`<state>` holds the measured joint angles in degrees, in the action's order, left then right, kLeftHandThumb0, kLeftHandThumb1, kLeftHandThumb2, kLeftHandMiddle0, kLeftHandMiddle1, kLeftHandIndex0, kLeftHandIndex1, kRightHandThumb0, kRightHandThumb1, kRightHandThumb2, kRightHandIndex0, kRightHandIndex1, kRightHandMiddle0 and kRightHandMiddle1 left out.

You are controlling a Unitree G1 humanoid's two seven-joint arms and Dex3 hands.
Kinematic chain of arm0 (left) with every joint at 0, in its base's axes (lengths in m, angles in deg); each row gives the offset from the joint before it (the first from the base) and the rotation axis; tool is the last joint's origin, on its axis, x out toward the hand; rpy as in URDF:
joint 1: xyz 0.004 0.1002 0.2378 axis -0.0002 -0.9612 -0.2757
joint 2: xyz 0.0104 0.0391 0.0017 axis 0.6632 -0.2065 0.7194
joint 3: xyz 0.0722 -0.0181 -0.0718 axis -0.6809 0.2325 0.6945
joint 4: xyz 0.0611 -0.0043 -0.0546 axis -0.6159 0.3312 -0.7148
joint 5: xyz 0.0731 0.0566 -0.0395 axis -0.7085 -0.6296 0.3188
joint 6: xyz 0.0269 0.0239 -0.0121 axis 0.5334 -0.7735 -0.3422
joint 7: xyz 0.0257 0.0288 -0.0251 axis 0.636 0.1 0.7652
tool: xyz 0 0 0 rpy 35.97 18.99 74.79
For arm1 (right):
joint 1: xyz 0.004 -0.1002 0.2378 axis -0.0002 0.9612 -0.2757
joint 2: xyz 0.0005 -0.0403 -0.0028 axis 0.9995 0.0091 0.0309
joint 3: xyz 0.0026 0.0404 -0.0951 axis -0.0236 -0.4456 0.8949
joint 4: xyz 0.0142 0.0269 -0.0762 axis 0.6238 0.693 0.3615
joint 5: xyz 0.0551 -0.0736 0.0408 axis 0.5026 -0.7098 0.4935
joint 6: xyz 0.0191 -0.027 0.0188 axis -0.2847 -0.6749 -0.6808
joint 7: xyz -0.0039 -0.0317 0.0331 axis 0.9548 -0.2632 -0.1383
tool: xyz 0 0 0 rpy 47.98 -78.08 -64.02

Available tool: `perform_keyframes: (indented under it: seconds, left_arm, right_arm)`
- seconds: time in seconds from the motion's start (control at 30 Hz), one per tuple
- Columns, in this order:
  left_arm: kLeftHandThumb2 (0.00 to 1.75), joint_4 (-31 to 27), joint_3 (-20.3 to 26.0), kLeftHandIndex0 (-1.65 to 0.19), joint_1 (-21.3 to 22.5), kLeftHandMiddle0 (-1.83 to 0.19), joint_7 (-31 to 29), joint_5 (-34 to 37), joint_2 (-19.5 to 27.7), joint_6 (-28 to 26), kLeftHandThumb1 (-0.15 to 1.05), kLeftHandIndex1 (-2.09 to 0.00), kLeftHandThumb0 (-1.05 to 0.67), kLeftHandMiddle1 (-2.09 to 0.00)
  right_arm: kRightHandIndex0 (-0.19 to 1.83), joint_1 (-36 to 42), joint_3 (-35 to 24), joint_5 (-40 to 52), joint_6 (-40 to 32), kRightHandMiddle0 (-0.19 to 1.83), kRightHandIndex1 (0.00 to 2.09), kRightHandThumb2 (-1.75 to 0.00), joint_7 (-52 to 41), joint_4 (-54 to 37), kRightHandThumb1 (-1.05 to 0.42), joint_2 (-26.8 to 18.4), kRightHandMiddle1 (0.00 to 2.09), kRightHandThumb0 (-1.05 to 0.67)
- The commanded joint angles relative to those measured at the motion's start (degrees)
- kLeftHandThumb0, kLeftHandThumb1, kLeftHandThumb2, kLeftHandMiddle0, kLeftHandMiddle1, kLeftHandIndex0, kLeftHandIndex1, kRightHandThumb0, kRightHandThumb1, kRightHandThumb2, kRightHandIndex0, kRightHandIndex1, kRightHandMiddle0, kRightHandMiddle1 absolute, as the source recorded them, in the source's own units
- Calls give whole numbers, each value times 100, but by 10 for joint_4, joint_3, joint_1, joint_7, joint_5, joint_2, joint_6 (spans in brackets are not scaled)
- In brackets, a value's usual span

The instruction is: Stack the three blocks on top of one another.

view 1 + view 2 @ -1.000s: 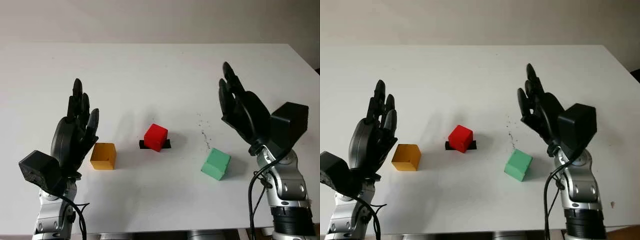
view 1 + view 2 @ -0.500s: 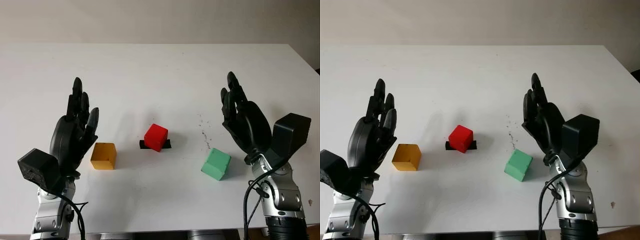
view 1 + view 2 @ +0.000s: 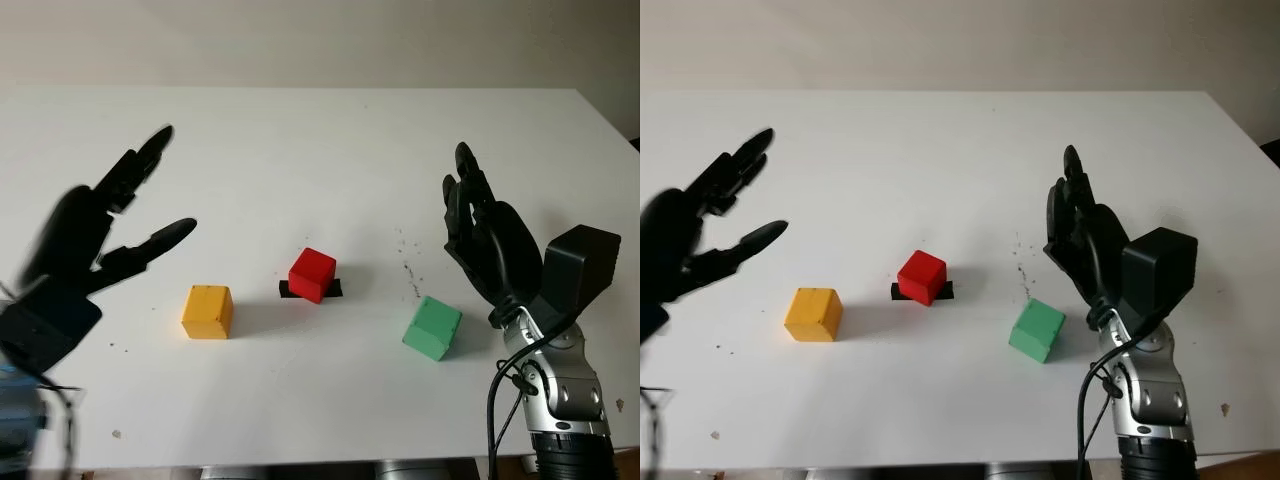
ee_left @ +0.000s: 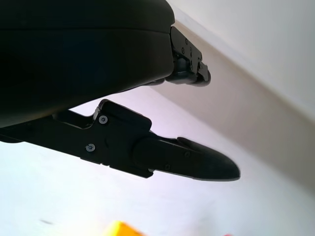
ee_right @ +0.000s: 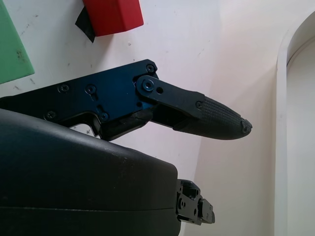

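Sitting apart on the white table [image 3: 300, 140], the three blocks formed a loose row with none stacked. The red block [image 3: 312, 274] stood in the middle, tilted on a small black strip [image 3: 332, 288] that showed beneath it on both sides. The yellow block [image 3: 207, 311] lay well to its left and a little nearer the robot, flat on the table. The green block [image 3: 432, 327] lay to the right of the red one, turned at an angle, near a scatter of dark specks [image 3: 407, 262] on the tabletop.

The left hand [image 3: 95, 228] was raised above the table to the left of the yellow block, open and holding nothing. The right hand [image 3: 482, 238] hung just beyond and to the right of the green block, likewise open and empty, clear of the block.
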<state>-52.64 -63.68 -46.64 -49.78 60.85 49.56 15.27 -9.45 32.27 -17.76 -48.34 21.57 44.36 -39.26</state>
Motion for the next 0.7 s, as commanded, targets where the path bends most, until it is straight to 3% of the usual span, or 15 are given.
perform_keyframes:
  seconds: [0.0, 0.07, 0.33, 0.47, 0.67]
  left_arm:
    - [5, -43, 12, -39, -11, -18, -26, -22, 38, -32, 97, -10, -75, -4]
    - [5, -71, 13, -40, -16, -16, -50, -45, 63, -61, 97, -9, -78, -3]
    - [5, -59, -1, -40, -17, -7, -99, -62, 101, -47, 97, -6, -88, -3]
    - [5, -64, -26, -37, -25, -3, -103, -94, 102, -39, 96, -5, -89, -3]
    - [5, -42, -55, -38, -35, 0, -75, -132, 93, 15, 94, -5, -88, -4]
  right_arm:
    - [-19, 2, -5, 4, -1, -19, 0, -75, -3, -13, -105, -9, 0, -71]
    - [-19, 3, -7, 5, 0, -19, 0, -74, -4, -12, -105, -8, 0, -71]
    - [-19, 0, -6, 3, -1, -19, 0, -74, 1, -11, -105, -4, 0, -72]
    - [-19, 1, -5, 4, -2, -19, 0, -73, 2, -13, -105, -4, 0, -73]
    - [-19, 3, -5, 4, -4, -19, 0, -74, 4, -17, -105, -5, 0, -73]
